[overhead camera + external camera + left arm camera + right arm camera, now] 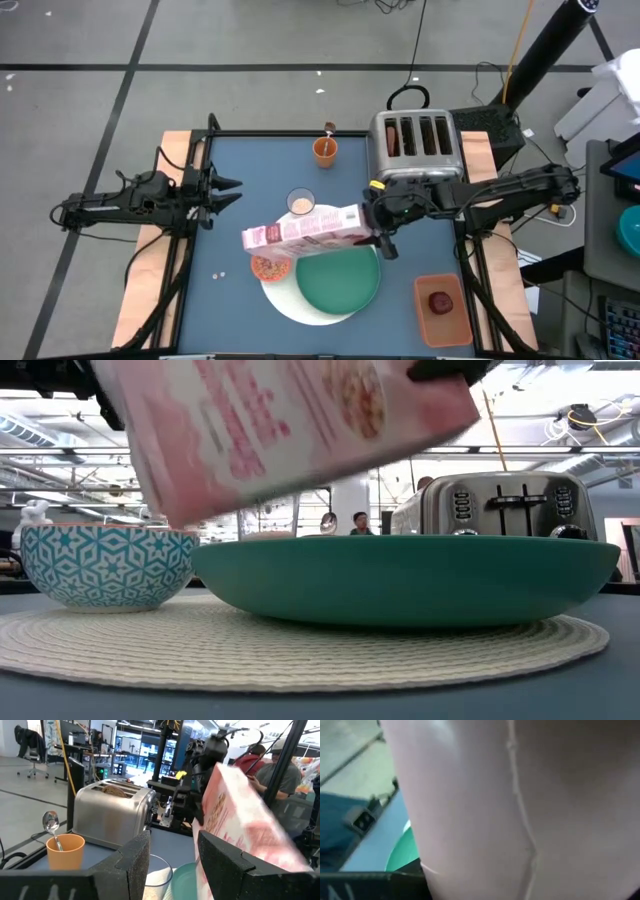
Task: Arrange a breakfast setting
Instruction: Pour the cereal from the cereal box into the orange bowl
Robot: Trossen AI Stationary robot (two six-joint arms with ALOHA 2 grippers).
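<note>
Tilting over blue table [250,180], pink cereal box [305,230]

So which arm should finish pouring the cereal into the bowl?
Right. Its tool already holds the cereal box tipped over the bowl. The left tool waits open at the table's left edge, holding nothing.

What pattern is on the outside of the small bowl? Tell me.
The small bowl carries a blue-and-white geometric star pattern; the low view shows it best.
</note>
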